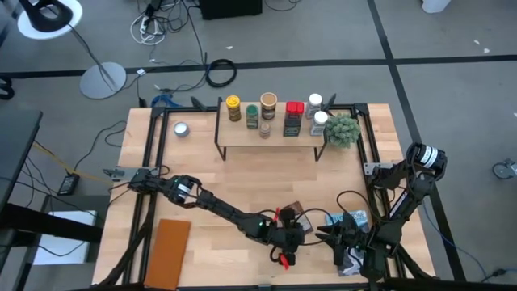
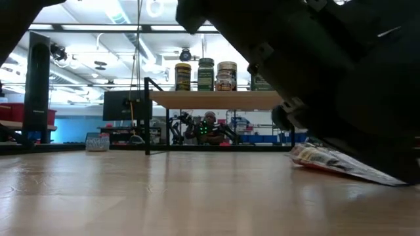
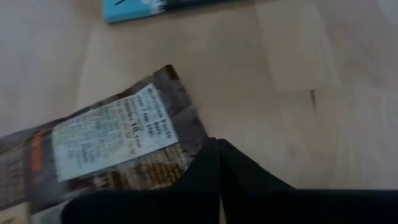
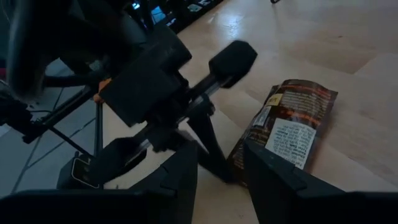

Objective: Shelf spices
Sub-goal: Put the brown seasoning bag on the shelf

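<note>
Brown packet (image 3: 118,149) edge pinched, left hand (image 3: 217,146) closed

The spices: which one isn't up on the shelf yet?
The flat brown packet, lying on the table, pinched at its edge by the left gripper. Most of the jars stand upright on the shelf.

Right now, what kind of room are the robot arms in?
Probably a robotics lab or workshop. The wooden table sits in a black metal frame on grey floor with loose cables, and screens and ceiling strip lights show behind.
</note>
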`<state>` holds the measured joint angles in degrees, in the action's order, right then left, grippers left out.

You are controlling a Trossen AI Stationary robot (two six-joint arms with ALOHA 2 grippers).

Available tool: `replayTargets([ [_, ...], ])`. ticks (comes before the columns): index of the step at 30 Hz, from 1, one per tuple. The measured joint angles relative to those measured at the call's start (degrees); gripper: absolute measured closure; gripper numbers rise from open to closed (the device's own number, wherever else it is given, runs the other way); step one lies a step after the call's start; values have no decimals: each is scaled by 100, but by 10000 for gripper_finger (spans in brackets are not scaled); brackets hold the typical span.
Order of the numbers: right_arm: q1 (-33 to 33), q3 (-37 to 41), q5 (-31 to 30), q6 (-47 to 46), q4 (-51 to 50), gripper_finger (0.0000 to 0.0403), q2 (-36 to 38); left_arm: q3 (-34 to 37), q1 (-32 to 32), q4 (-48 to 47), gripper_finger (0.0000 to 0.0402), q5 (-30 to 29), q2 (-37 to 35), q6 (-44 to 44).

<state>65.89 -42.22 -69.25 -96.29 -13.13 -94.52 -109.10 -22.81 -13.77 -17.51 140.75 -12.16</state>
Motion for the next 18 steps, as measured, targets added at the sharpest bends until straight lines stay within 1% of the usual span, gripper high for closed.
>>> replayTargets([
  [9,0,0,9,7,0,275,0,-4,-7,-477,401,-250,-398,190],
  [14,0,0,37,45,-8,275,0,-8,-9,-811,401,-501,-783,513],
  [18,-26,0,401,61,-4,275,0,-20,-11,-948,401,-514,-945,784],
])
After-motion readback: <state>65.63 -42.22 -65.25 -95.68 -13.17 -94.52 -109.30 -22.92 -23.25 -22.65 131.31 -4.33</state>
